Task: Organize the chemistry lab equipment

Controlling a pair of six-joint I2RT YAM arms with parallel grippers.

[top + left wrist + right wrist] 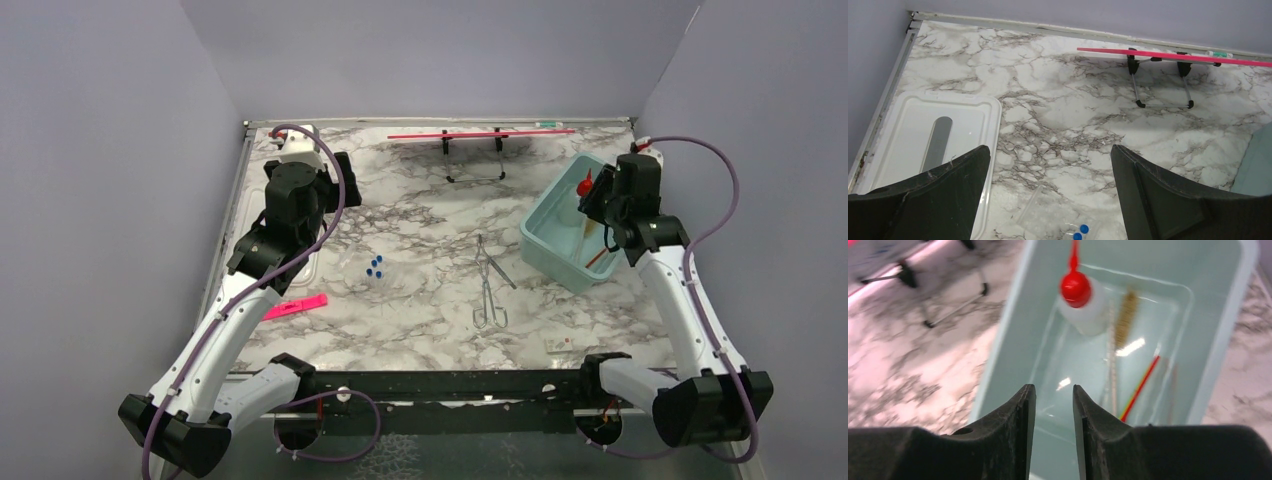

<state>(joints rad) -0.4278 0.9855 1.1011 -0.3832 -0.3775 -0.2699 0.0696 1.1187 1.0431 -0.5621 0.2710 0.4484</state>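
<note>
Top external view: two arms over a marble table (420,225), both grippers empty.
Nearest lie the metal forceps (489,290) and, to their left, the blue-capped tubes (375,268) on the table. Beyond these the left gripper (1050,150) hovers with fingers wide apart. The right gripper (1054,390), fingers slightly parted, hangs above the pale green bin (1013,330), which holds the squeeze bottle (1083,305), brush (1125,315) and thin rod (1140,385).
</note>
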